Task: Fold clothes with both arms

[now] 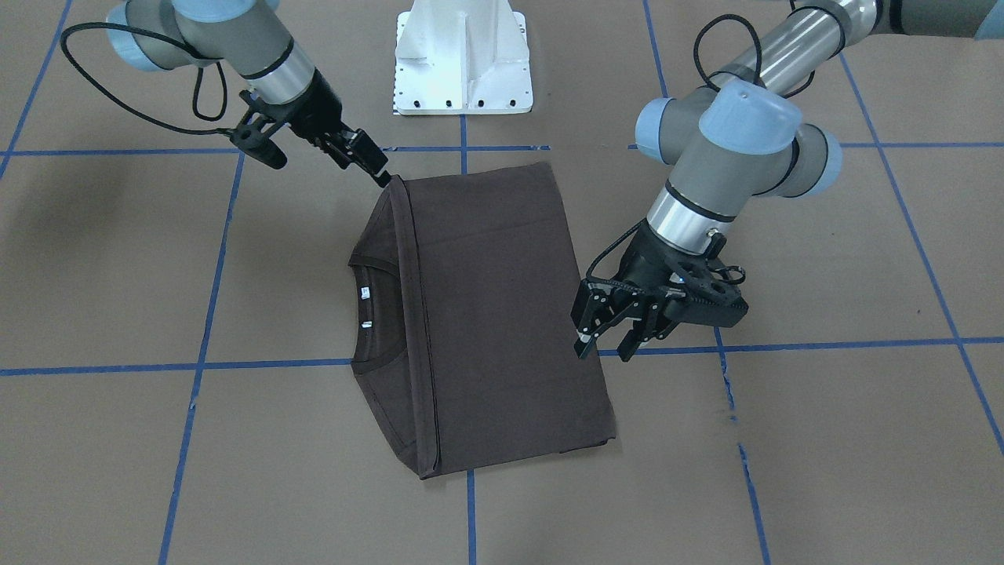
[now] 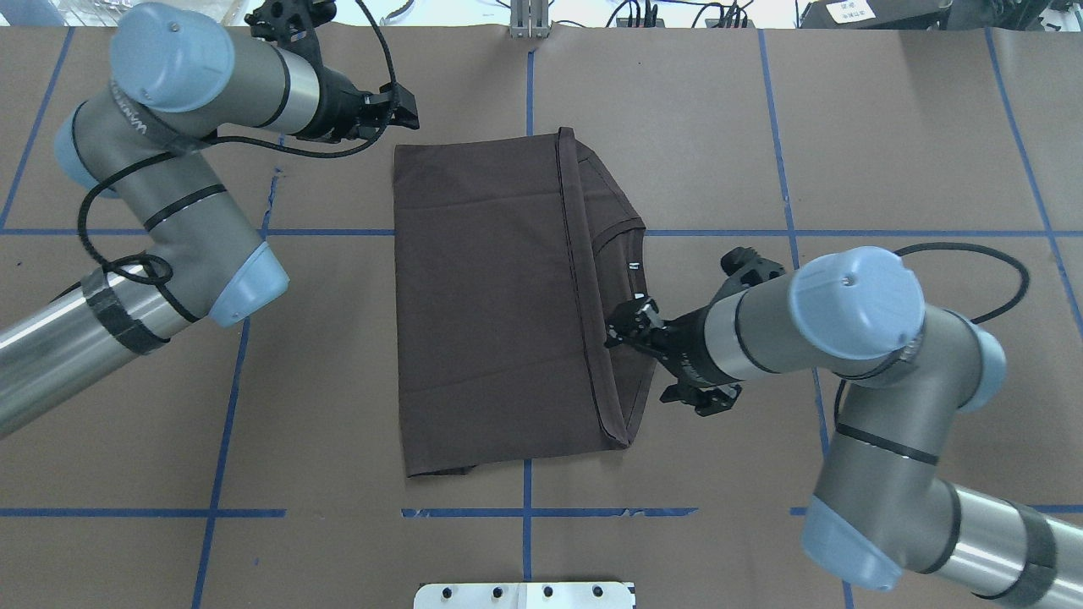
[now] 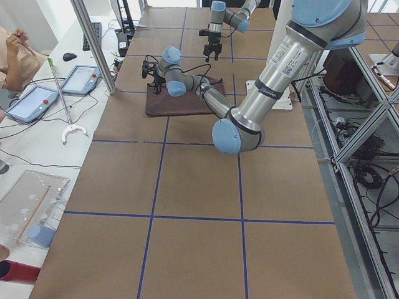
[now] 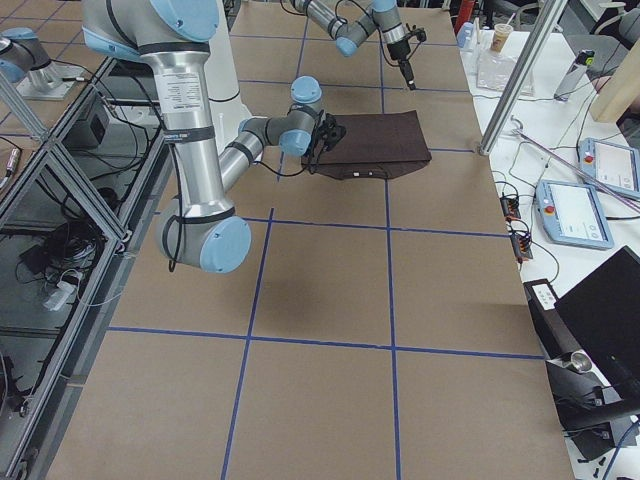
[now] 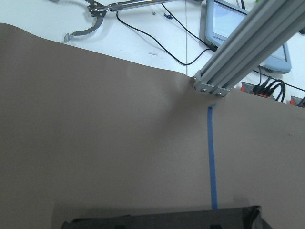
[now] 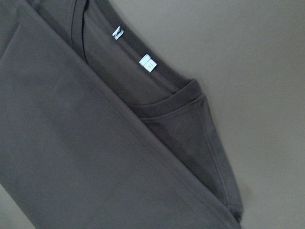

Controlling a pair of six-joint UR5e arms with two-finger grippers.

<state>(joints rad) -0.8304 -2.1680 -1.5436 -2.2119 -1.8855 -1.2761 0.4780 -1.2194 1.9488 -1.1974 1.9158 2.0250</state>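
One fold already lies across the T-shirt (image 1: 486, 314). My left gripper (image 1: 604, 339) hangs part open at its folded side; my right gripper (image 1: 382, 168) hangs open above its hem edge. Next, I judge, a crosswise fold.

Dark brown T-shirt (image 1: 494, 314), white labels (image 6: 148, 62), blue-gridded brown table (image 1: 823, 439).

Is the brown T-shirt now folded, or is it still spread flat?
Folded. The T-shirt lies doubled over, its hem edge lying just short of the collar.
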